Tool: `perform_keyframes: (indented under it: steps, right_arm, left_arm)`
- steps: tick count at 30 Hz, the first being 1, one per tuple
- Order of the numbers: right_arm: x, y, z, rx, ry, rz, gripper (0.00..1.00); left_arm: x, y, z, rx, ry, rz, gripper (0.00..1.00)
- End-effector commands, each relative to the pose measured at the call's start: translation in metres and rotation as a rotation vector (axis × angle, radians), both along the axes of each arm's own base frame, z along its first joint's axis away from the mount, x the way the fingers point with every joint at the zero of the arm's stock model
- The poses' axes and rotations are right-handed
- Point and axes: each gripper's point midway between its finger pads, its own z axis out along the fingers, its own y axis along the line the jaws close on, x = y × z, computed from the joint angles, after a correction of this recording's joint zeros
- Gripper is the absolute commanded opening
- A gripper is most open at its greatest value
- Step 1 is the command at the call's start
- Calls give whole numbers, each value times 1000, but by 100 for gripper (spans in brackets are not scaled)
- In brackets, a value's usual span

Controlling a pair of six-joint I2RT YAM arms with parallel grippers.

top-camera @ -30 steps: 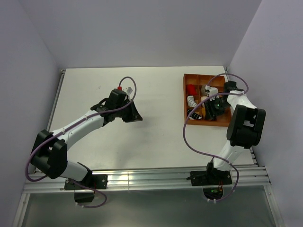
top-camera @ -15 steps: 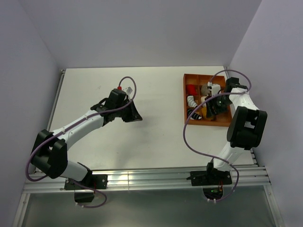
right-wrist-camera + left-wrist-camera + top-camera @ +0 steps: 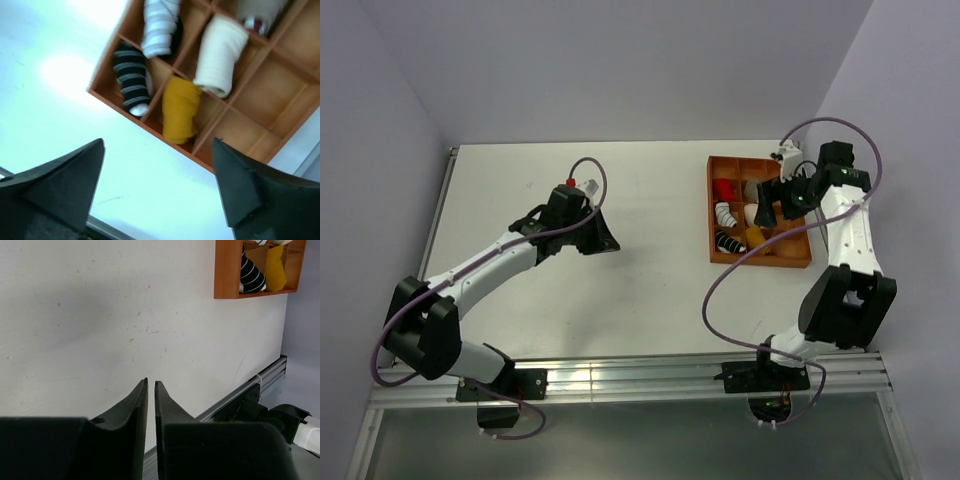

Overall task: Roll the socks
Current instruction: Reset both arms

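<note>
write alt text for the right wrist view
The right gripper, jaws open, hangs above an orange divider tray on a white table. Side by side in its edge compartments lie a mustard sock and a black-and-white striped sock; white rolls sit beyond.

Right hand (image 3: 159,146) spread wide; left hand (image 3: 151,383) almost closed (thin slit).

Tray: orange compartment tray (image 3: 712,215) on the far right of the white table (image 3: 650,300)
Socks: black-and-white striped sock (image 3: 728,240) and mustard sock (image 3: 754,236), side by side in the tray's near row
Right gripper (image 3: 764,202): above the tray
Left gripper (image 3: 606,240): over bare table, well apart from the tray
</note>
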Motion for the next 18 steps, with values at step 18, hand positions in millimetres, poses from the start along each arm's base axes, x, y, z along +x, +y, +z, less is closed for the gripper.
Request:
perform_keyframes:
  steps: [18]
  right_arm:
    - [-22,97,111,154,-354,215,100]
  left_arm:
    - [18,2,50,-17,-120,59,17]
